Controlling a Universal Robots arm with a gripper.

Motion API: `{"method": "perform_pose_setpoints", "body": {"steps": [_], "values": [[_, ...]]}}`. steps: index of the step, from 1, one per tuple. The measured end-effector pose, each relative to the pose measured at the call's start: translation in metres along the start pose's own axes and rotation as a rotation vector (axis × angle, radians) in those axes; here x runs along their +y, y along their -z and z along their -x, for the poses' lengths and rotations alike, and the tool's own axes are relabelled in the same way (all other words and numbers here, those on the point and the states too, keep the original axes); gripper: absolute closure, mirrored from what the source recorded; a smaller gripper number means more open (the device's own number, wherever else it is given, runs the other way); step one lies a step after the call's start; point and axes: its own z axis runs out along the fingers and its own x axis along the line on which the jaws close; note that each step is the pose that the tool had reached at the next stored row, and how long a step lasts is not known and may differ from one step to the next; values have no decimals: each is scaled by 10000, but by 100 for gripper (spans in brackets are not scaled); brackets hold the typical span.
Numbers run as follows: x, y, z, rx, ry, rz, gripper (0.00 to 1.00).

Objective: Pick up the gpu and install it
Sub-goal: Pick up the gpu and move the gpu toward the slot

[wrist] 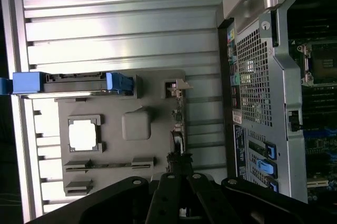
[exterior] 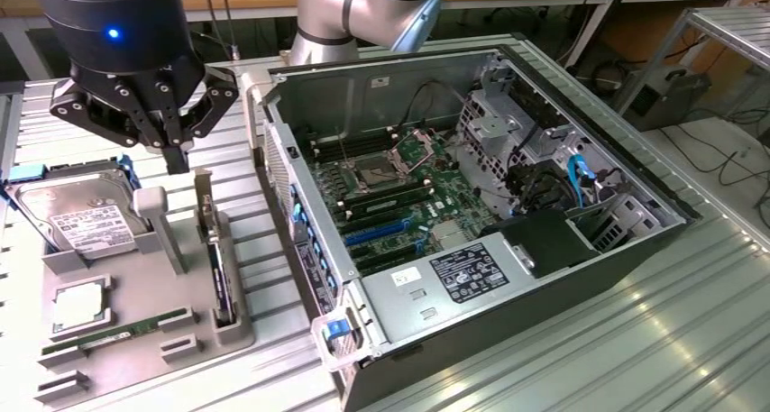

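Above the tray point(exterior: 126, 286), gripper point(exterior: 177, 162) pressed together, gpu point(exterior: 216, 268) edge-on, its lower edge hidden.

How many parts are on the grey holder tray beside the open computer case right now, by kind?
gpu: 1
hard drive: 1
memory stick: 1
processor chip: 1
Total: 4
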Motion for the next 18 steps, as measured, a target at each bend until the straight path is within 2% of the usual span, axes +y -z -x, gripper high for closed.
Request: {"method": "perform_pose_setpoints", "body": {"steps": [11,13,16,18], "values": [[-13,-4,1,0,2,1,89],[-51,-11,3,10,-1,-1,89],[-158,-22,12,81,-4,-3,89],[-209,-39,19,102,-4,-5,89]]}}
